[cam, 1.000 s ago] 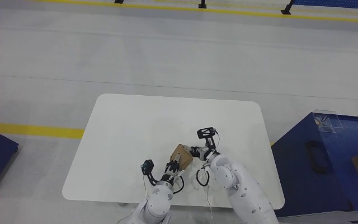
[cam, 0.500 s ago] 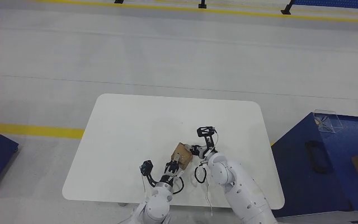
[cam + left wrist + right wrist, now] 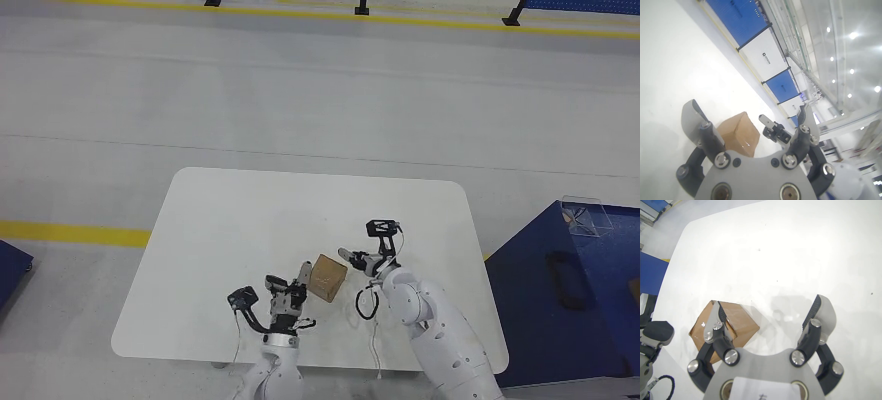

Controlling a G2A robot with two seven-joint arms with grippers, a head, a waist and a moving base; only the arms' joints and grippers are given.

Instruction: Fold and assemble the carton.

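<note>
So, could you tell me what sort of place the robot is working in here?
Probably a factory or industrial test hall: a wide pale floor with yellow lane lines, blue and white partition panels, and a high ceiling with spotlights, all around one white table.

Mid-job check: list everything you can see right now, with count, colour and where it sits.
carton: one, brown, on the table near its middle, between the two grippers.
table: one, white, standing on the pale floor.
cabinet: one, dark blue, on the floor to the right of the table in the top view.
floor lines: two, yellow, one passing under the table, one along the far edge of the floor.
left gripper: one, grey and black, open, beside the carton, nothing between its fingers.
right gripper: one, grey and black, open, on the carton's other side, nothing between its fingers.
</note>
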